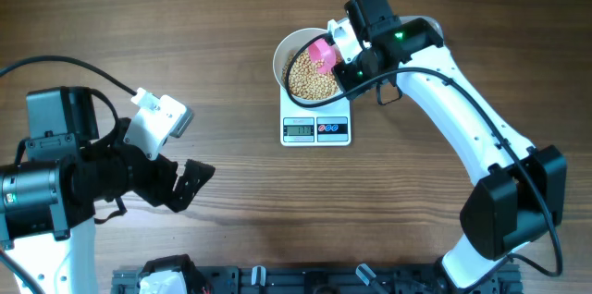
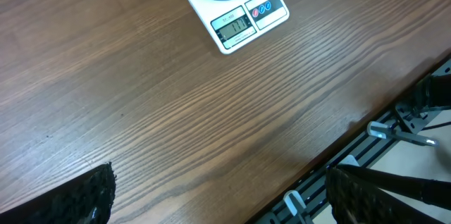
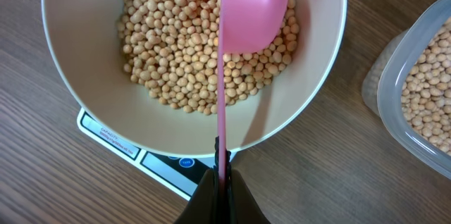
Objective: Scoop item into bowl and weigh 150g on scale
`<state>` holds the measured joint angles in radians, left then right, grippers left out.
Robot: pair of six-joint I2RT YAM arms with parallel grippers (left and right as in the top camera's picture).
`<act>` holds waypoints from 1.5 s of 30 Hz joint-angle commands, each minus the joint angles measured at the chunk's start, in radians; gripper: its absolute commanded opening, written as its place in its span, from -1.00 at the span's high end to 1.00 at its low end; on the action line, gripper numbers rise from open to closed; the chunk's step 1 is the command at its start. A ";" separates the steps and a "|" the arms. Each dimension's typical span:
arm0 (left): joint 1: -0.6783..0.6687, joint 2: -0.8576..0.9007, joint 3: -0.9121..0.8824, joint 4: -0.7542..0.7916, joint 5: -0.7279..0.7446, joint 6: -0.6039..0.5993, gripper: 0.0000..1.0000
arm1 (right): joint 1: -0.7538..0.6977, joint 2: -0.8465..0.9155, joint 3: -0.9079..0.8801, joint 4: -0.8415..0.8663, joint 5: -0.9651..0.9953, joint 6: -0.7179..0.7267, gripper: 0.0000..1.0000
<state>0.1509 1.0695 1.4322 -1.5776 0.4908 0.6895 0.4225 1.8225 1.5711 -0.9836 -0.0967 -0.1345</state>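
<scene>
On the brown wooden table (image 1: 185, 35), upper centre of the overhead frame, the white square digital scale (image 1: 315, 128) carries the round white bowl (image 1: 281, 57) of small tan beans (image 1: 310, 83). The right gripper (image 3: 222, 176) pinches the handle of a pink plastic scoop (image 3: 257, 5) over them. The left gripper (image 1: 185, 186), lower left, gapes wide and empty.

Left fingers (image 2: 91, 196) spread wide; right fingers (image 3: 204, 206) pinched together.

A dark brown wooden bench (image 1: 231, 54), its long fine grain running side to side, fills the overhead view. Along its near edge runs a black metal rail (image 1: 305, 280) fitted with silver clamps (image 1: 365, 270). The light is soft and even, leaving faint shadows and a mild sheen on the wood.
</scene>
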 commanded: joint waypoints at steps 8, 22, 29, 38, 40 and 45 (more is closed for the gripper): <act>-0.003 0.000 -0.006 -0.001 -0.002 -0.013 -1.00 | -0.002 -0.049 0.039 0.001 -0.028 0.005 0.91; -0.003 0.000 -0.006 -0.001 -0.003 -0.014 -1.00 | -0.066 -0.093 0.039 -0.023 -0.246 -0.050 0.91; -0.003 0.000 -0.006 -0.001 -0.003 -0.014 -1.00 | -0.077 -0.093 0.039 -0.024 -0.243 -0.050 0.91; -0.003 0.000 -0.006 -0.001 -0.003 -0.014 -1.00 | -0.147 -0.099 0.039 -0.024 -0.404 -0.046 0.91; -0.003 0.000 -0.006 -0.002 -0.003 -0.014 -1.00 | -0.174 -0.100 0.039 -0.026 -0.431 -0.044 0.91; -0.003 0.000 -0.006 -0.001 -0.002 -0.014 -1.00 | -0.266 -0.107 0.039 -0.024 -0.553 -0.021 0.91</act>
<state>0.1509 1.0695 1.4322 -1.5776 0.4904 0.6895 0.2119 1.7515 1.5875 -1.0080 -0.5056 -0.1596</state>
